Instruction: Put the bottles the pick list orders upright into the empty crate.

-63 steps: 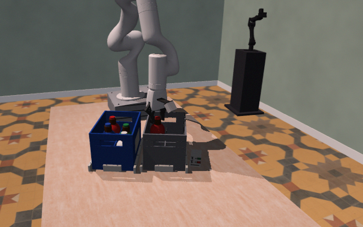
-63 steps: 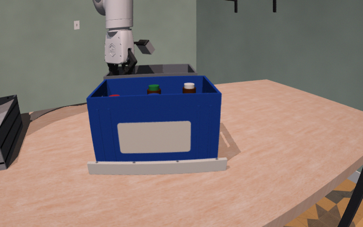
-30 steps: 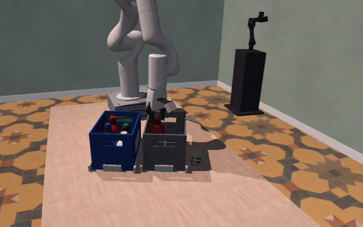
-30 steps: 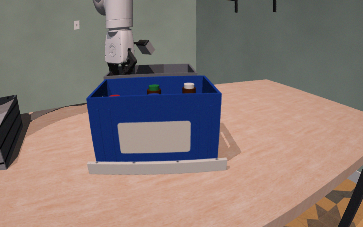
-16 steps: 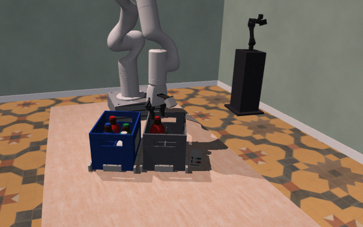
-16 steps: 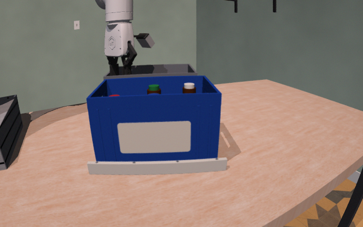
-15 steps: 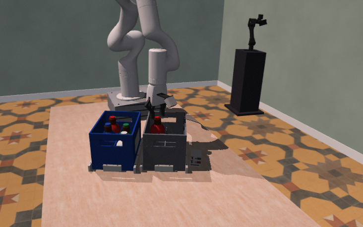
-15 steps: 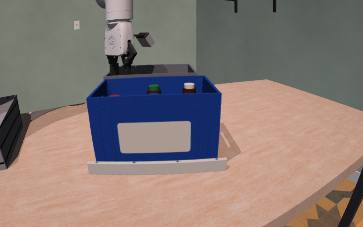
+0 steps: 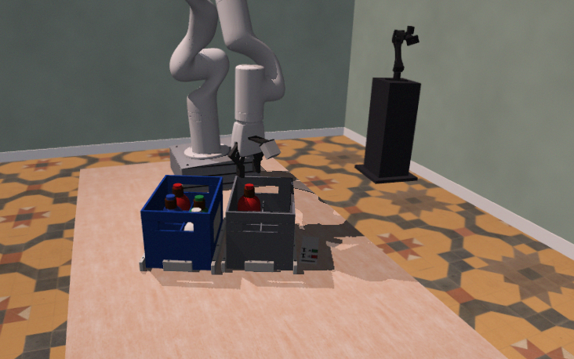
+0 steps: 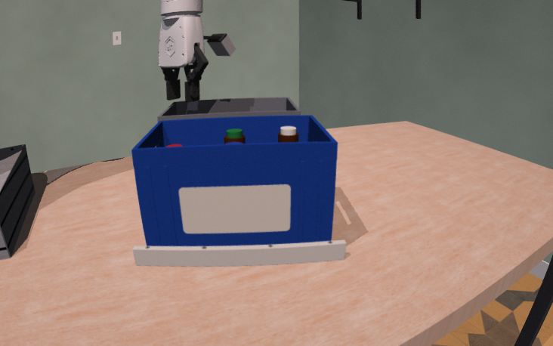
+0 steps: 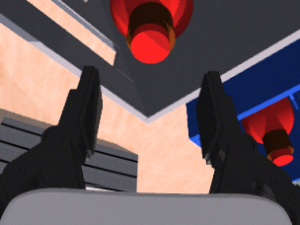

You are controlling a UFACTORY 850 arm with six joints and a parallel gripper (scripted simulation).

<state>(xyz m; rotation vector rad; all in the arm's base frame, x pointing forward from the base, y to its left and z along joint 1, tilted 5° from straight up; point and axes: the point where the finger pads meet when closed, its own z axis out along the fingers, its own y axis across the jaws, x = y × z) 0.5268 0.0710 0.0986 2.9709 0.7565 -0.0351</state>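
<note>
A red-labelled bottle (image 9: pixel 248 198) with a red cap stands upright in the grey crate (image 9: pixel 259 224), in its back left part; it also shows in the wrist view (image 11: pixel 152 9). My gripper (image 9: pixel 246 162) is open and empty, above the crate's back rim, clear of the bottle; it also shows in the exterior view (image 10: pixel 182 88) and the wrist view (image 11: pixel 152 114). The blue crate (image 9: pixel 182 220) holds a red-capped bottle (image 9: pixel 179 195), a blue-capped bottle (image 9: pixel 170 201), a green-capped bottle (image 9: pixel 199 202) and a white-capped bottle (image 10: pixel 288 134). The pick list (image 9: pixel 310 250) lies right of the grey crate; I see one green and one red mark.
The arm's base (image 9: pixel 203 162) stands behind the crates. White stop rails (image 10: pixel 238 253) border the crates. A black pedestal with a small black robot arm stands on the floor at the right. A dark block (image 10: pixel 12 196) sits at the table's left edge.
</note>
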